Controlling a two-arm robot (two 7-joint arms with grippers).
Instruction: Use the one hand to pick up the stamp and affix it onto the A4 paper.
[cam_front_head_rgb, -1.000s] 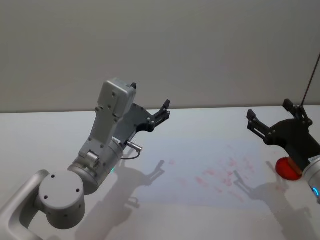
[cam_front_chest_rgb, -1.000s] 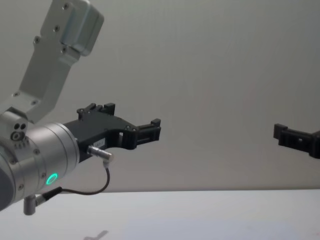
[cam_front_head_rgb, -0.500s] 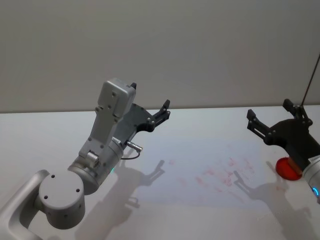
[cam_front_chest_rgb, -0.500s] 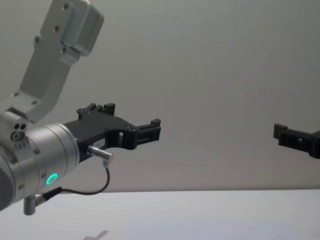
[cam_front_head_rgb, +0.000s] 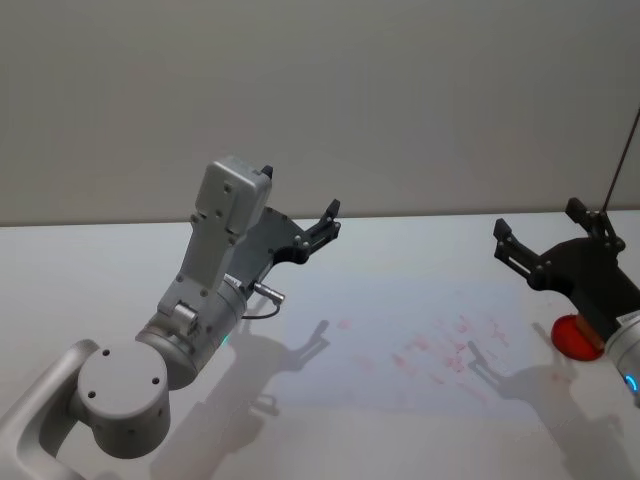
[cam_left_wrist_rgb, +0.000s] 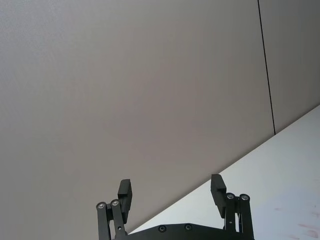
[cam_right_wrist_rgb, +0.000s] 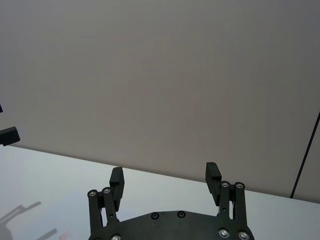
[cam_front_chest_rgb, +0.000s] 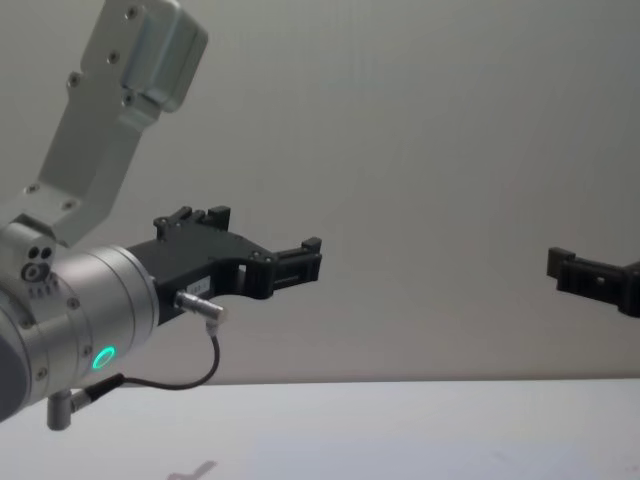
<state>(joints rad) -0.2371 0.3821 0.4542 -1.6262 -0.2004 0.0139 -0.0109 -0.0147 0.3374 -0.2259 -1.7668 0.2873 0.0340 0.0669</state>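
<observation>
Looking down in the head view: right gripper (cam_front_head_rgb: 537, 222) hangs above the right side of the white table (cam_front_head_rgb: 100, 270), its two black fingers spread wide with nothing between them, blue ring (cam_front_head_rgb: 630, 381) lit on the wrist. A4 paper (cam_front_head_rgb: 380, 310) lies flat mid-table, between the two arms, with red marks (cam_front_head_rgb: 440, 345) scattered over its right half. Red round piece (cam_front_head_rgb: 572, 338) sits on the table just right of the paper, partly hidden under the right gripper; cannot tell if this is the stamp. Left gripper (cam_front_head_rgb: 328, 222) is raised over the left part of the table, well apart from the paper's marks and pointing toward the wall.

Left wrist view: left gripper (cam_left_wrist_rgb: 170, 184) is released, fingers far apart and empty, facing the grey wall (cam_left_wrist_rgb: 125, 90) with the table edge (cam_left_wrist_rgb: 280, 165) beyond.

Right wrist view: right gripper (cam_right_wrist_rgb: 165, 173) has its fingers parted wide, holding nothing, aimed at the wall above the table (cam_right_wrist_rgb: 50, 170).

Chest view: left gripper (cam_front_chest_rgb: 310, 255) reaches in from the left, high above the table (cam_front_chest_rgb: 400, 430), green ring (cam_front_chest_rgb: 103, 357) lit, cable (cam_front_chest_rgb: 190, 378) looping under the wrist. Right gripper (cam_front_chest_rgb: 575, 272) pokes in at the right edge at similar height, clear of the table.
</observation>
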